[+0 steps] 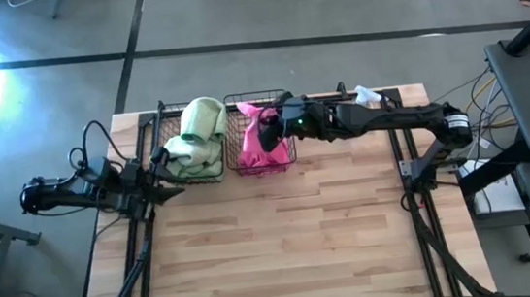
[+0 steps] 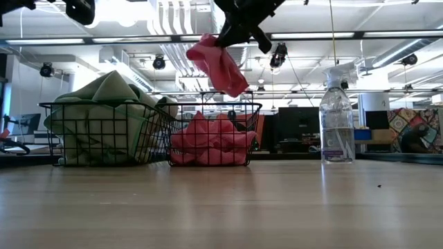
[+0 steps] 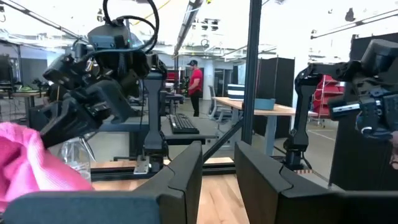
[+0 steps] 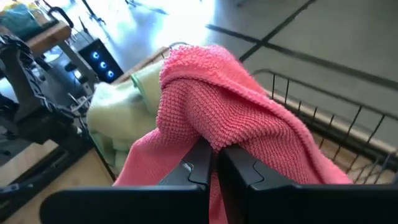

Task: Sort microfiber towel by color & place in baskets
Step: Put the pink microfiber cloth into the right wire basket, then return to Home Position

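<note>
Two black wire baskets stand side by side at the table's far edge. The left basket (image 1: 217, 173) is heaped with light green towels (image 1: 197, 135). The right basket (image 2: 211, 160) holds pink towels (image 2: 208, 142). My right gripper (image 4: 214, 155) is above the right basket, shut on one pink towel (image 2: 220, 63) held in the air. My left gripper (image 3: 217, 158) waits at the table's left edge beside the green basket, open, with nothing between its fingers. My right gripper pinches a bunched fold of the pink towel (image 4: 208, 134) between its two fingers; the cloth is humped over the fingertips. The fingers reach in from the table's right, slanting down. The towel hangs slack below them (image 2: 225, 72), clear of the basket and the towels in it.
A clear spray bottle (image 2: 337, 117) stands at the far right of the table, beside my right arm (image 1: 389, 117). Bare wood table (image 1: 284, 244) stretches from the baskets to the near edge. A person stands in the room beyond, seen in the left wrist view.
</note>
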`<action>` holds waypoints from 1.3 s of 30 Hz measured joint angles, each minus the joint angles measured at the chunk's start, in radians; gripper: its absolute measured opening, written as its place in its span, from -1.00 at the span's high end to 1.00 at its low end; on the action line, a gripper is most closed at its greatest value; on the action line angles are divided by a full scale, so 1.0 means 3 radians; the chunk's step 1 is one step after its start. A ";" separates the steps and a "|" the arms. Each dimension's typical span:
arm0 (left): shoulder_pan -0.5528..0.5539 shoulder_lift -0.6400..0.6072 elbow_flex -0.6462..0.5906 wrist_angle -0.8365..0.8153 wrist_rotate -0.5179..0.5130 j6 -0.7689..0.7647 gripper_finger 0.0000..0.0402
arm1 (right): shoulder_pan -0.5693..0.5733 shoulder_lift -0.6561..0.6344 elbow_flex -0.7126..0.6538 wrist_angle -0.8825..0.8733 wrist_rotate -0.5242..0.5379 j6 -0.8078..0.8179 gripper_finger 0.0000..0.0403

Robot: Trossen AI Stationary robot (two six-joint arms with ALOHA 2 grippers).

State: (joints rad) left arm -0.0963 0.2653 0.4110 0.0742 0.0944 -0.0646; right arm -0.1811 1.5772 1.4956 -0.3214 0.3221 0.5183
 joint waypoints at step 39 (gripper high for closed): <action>0.0000 -0.0544 0.0722 -0.1992 -0.0093 -0.0255 0.60 | 0.0097 -0.0066 0.0003 0.0121 -0.0578 0.0204 0.37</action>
State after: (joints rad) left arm -0.0963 0.1021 0.6277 -0.5233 0.0665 -0.1412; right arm -0.1519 1.5574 1.4963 -0.2852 0.1486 0.5795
